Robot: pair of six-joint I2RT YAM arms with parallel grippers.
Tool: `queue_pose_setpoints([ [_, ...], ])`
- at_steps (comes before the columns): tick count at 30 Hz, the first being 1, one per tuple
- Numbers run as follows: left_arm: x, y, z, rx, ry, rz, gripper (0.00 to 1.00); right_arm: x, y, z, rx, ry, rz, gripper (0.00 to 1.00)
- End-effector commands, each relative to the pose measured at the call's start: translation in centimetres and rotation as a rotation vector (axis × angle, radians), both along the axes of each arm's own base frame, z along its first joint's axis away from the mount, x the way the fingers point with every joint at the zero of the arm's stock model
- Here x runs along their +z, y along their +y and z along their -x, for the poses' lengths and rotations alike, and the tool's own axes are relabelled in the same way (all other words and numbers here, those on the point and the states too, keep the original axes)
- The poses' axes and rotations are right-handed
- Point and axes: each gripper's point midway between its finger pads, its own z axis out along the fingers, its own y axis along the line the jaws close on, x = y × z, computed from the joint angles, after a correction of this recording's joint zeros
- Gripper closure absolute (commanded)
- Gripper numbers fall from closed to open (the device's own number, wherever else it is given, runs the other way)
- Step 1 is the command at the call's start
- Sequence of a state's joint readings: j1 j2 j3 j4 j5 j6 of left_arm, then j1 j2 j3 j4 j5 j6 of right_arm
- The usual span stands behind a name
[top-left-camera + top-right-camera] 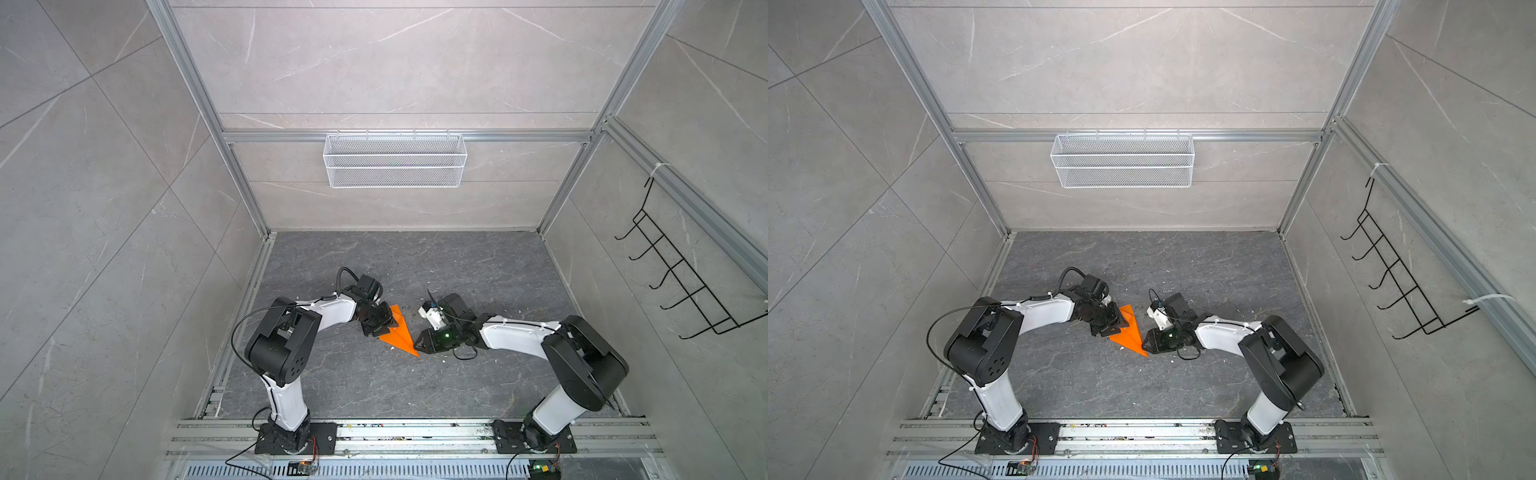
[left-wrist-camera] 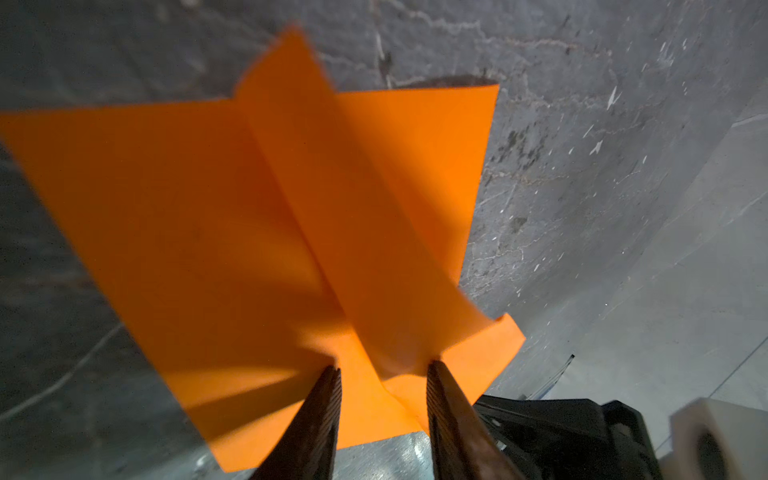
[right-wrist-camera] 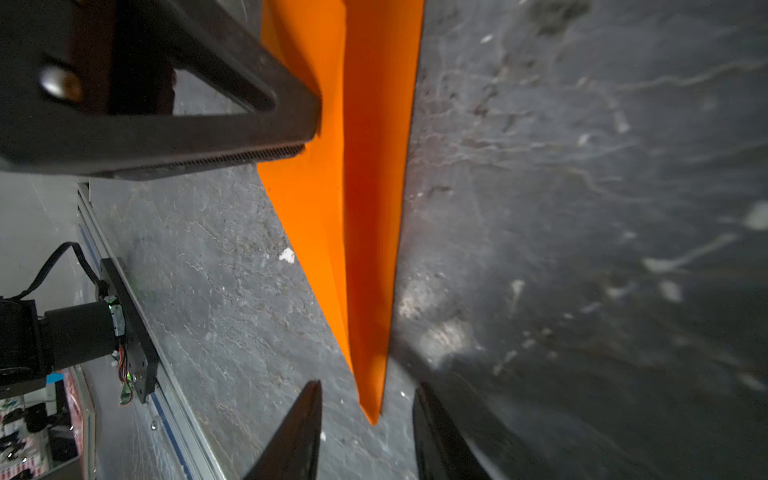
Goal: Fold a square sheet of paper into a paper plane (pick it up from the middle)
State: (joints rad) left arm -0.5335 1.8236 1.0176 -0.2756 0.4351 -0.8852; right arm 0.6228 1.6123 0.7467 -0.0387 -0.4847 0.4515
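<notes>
Grippers: the left gripper (image 2: 384,365) has its jaws parted astride the raised centre fold at the wide tail, pinching nothing. The right gripper (image 3: 368,384) has its jaws parted on either side of the nose tip, with no grip visible.
Plane: the paper plane (image 1: 399,334) lies on the dark table (image 1: 374,386) between both grippers, nose towards the right one.
Step, as judged: letting go of a finished dart.
Doing it well: lift each gripper straight up and clear before drawing back, so no finger snags a wing or drags the light paper.
</notes>
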Motion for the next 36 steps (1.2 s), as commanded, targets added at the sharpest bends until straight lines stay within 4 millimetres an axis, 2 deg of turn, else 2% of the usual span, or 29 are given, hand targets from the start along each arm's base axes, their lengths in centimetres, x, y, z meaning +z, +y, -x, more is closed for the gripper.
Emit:
queue_pose_setpoints([
  [1,-5.6,4.2,4.2,-0.022,0.149,-0.256,0.61,2.6,0.6,-1.5,-0.081,-0.051,-0.09,0.61],
  [5,-5.5,4.0,4.1,-0.028,0.149,-0.264,0.61,3.6,3.4,-1.2,-0.027,0.002,-0.199,0.71],
  [11,-5.8,4.2,4.2,-0.024,0.162,-0.294,0.61,2.6,5.6,-1.3,-0.003,0.037,-0.207,0.78],
  [19,-6.2,4.8,4.4,-0.007,0.175,-0.333,0.65,-0.4,5.0,-1.5,-0.012,0.086,-0.124,0.82],
  [31,-7.0,5.3,4.5,-0.006,0.193,-0.366,0.68,-2.6,3.2,-1.3,-0.039,0.14,-0.076,0.84],
  [36,-7.1,5.3,4.5,-0.009,0.195,-0.373,0.68,-3.1,3.2,-1.2,-0.038,0.156,-0.075,0.84],
])
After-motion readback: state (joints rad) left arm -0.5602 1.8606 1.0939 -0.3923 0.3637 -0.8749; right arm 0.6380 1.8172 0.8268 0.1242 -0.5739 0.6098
